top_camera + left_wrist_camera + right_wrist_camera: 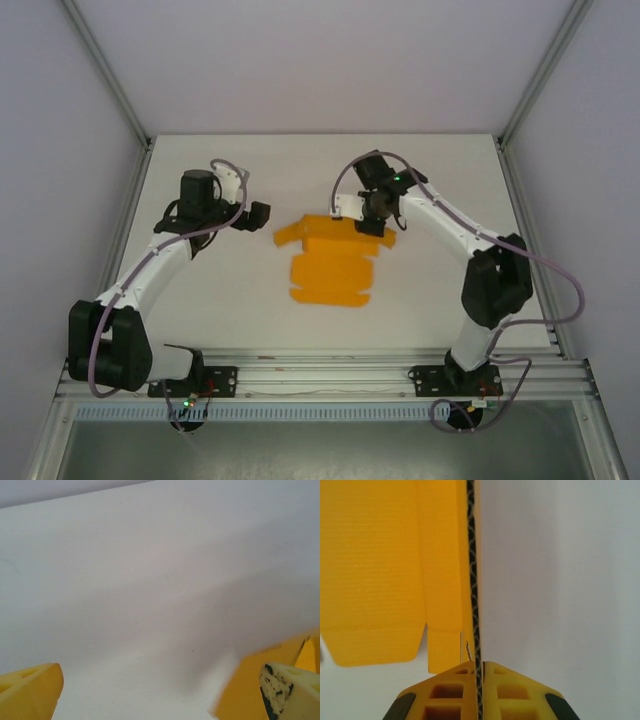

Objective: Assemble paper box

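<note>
Close at 6 o'clock, right wrist view: right gripper [471, 540], pressed together on the far flap of the paper box [330, 275]. Bright orange, lying midway across the table [220, 300], mostly flat, far edge raised. At its 10 o'clock, near but apart: left gripper [262, 213], spread wide, empty.

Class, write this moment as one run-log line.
task: assemble paper box | left pincer: open, beside box | right pincer: shut at far flap | box: not yet formed
</note>
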